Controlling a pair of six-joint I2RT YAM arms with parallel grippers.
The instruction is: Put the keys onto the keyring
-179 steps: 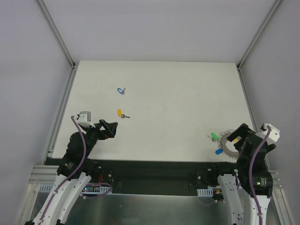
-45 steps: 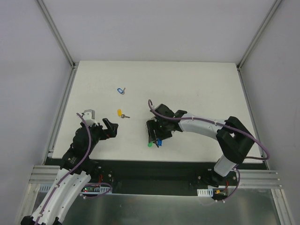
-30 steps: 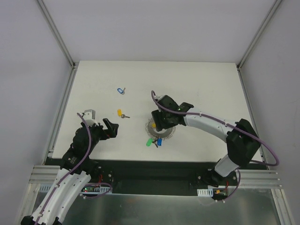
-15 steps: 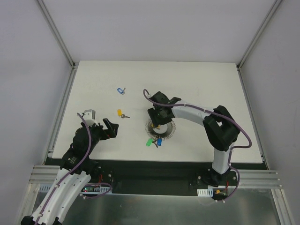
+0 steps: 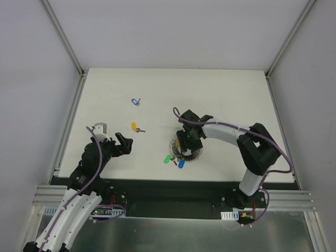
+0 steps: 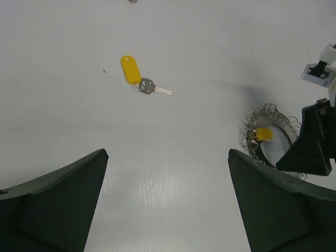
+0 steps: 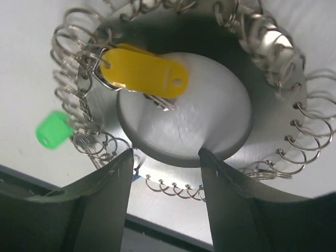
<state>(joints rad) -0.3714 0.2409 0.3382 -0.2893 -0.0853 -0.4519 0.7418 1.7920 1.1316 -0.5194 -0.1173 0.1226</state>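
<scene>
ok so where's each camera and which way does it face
Top: above and behind the arms, looking down on the table; both arms show.
Left wrist: on the left gripper, angled down at a loose yellow key; its fingers fill the bottom corners.
Right wrist: on the right gripper, looking straight down on the keyring; its fingers flank the bottom.
Shared: top and left wrist both show that key and the keyring.

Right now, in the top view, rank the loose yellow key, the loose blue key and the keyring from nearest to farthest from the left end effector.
Measured from the left end effector:
1. loose yellow key: just beyond it, slightly to the right.
2. loose blue key: farther up the table, almost straight beyond the yellow one.
3. keyring: well off to the right, mid-table.
</scene>
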